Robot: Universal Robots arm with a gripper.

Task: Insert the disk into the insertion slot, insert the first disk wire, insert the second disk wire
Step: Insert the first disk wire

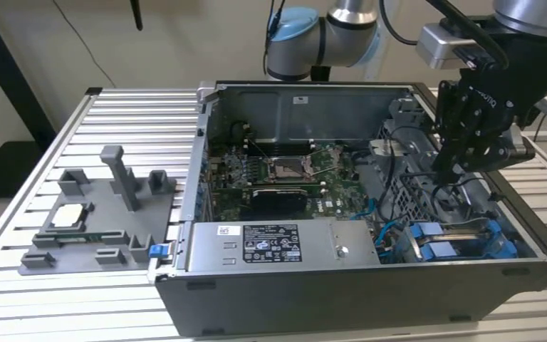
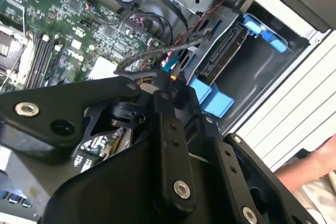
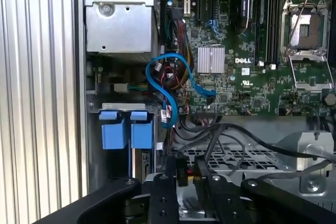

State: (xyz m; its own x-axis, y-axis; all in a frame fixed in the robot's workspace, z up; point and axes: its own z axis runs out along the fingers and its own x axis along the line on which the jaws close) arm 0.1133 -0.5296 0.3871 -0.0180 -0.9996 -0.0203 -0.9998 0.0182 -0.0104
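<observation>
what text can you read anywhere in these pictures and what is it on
Label on the silver box: print too small to read.
Sticker on the case wall: too small to read.
White marks on the green board: a maker's logo, the rest too small.

Disk: seated edge-on in insertion slot, connector end exposed. Bright blue frame clipped round it, two blue handle tabs side by side. Slot: narrow bay of dark grey perforated cage, at exterior view's right. Blue wire curls beside slot, ends unclear.
</observation>
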